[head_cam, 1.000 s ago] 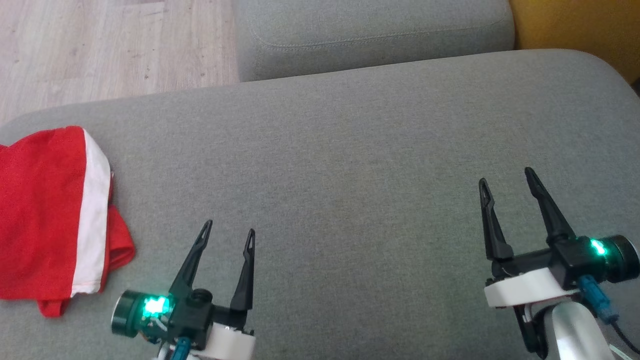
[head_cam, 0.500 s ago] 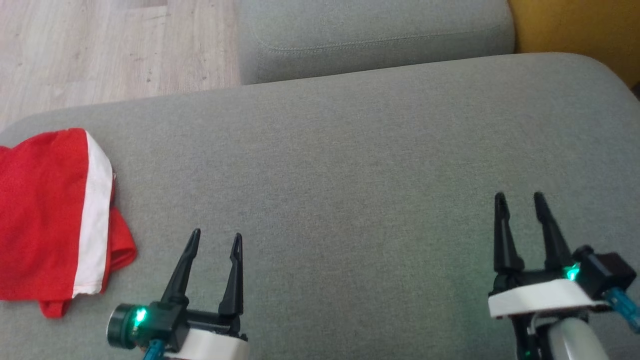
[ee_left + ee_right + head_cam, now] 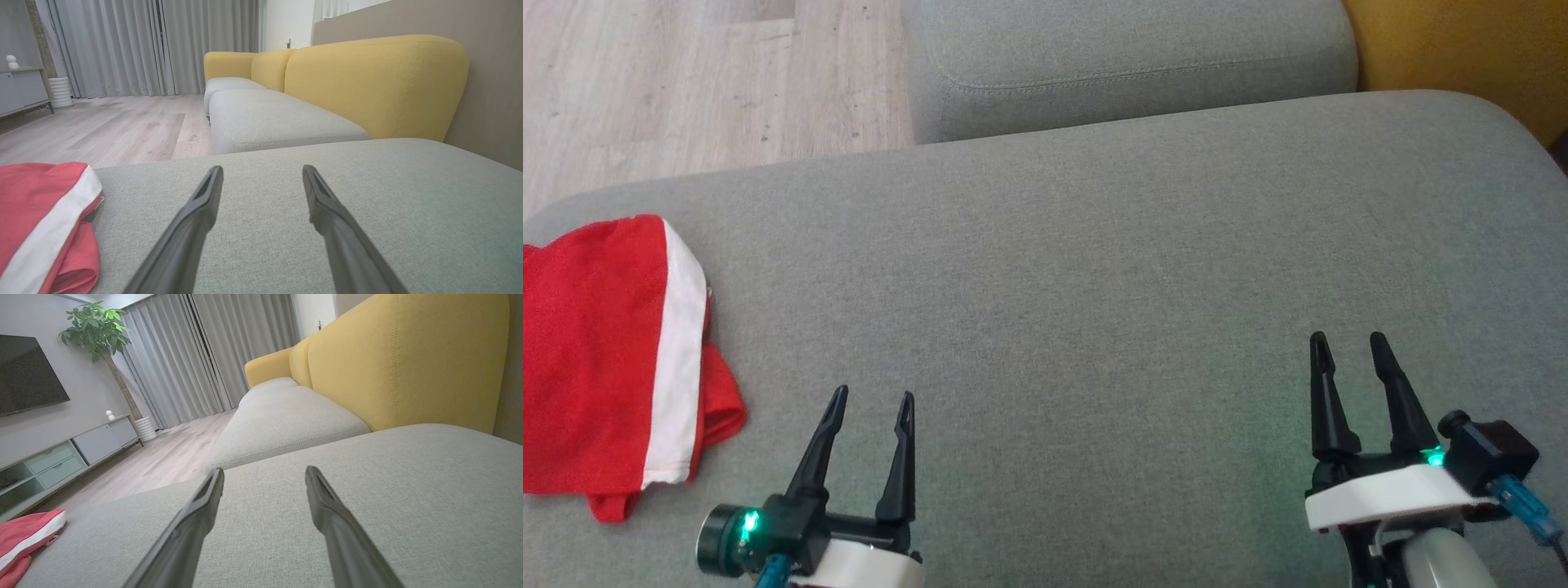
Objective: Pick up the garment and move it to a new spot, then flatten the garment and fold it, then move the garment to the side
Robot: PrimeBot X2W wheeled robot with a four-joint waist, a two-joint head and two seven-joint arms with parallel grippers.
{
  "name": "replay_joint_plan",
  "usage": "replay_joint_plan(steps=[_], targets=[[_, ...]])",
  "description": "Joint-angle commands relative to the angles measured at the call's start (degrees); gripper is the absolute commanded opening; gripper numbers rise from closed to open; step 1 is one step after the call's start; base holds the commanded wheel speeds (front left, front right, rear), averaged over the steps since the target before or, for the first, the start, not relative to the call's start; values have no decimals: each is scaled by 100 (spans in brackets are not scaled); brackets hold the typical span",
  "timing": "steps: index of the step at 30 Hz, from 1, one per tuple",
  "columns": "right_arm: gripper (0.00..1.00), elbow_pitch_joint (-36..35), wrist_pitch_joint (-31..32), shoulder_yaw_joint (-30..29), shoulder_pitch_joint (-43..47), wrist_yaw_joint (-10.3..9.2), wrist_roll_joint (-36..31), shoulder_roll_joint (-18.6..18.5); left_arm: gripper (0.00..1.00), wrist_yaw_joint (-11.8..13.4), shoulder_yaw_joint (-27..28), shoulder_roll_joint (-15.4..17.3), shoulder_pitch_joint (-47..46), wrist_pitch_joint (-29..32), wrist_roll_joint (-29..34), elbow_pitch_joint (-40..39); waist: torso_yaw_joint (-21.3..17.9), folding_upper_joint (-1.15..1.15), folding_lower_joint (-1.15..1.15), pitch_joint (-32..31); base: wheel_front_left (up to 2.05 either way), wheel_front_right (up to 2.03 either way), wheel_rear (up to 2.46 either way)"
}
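Observation:
The garment, red with a white stripe, lies folded at the left end of the grey sofa cushion. It shows at the lower left of the left wrist view as the garment and small at the far left of the right wrist view as the garment. My left gripper hangs open over the cushion, to the right of the garment and apart from it, nothing between its fingers. My right gripper is open too, far off at the lower right, empty.
A second grey cushion lies beyond the first, with the yellow backrest at the right. Wooden floor runs past the cushion's far left edge. A TV cabinet and a potted plant stand across the room.
Both grippers have drawn back toward the bottom of the head view, the right one also turning upright. The garment has not moved.

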Motion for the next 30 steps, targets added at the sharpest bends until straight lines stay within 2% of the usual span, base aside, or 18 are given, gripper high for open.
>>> replay_joint_plan(steps=[1,13,30], targets=[[100,-154,-62,161,-227,44,48,-50,100,-9,212,-27,-181,-55,49,-169,7,0,0,-6,0,0,0],[100,-76,-62,322,-212,44,13,-50,100,-26,345,-64,-151,-55,78,-175,206,0,0,-80,0,0,0],[100,25,-62,795,-125,44,135,-50,100,122,632,-69,33,-55,132,-219,1279,0,0,-275,0,0,0]])
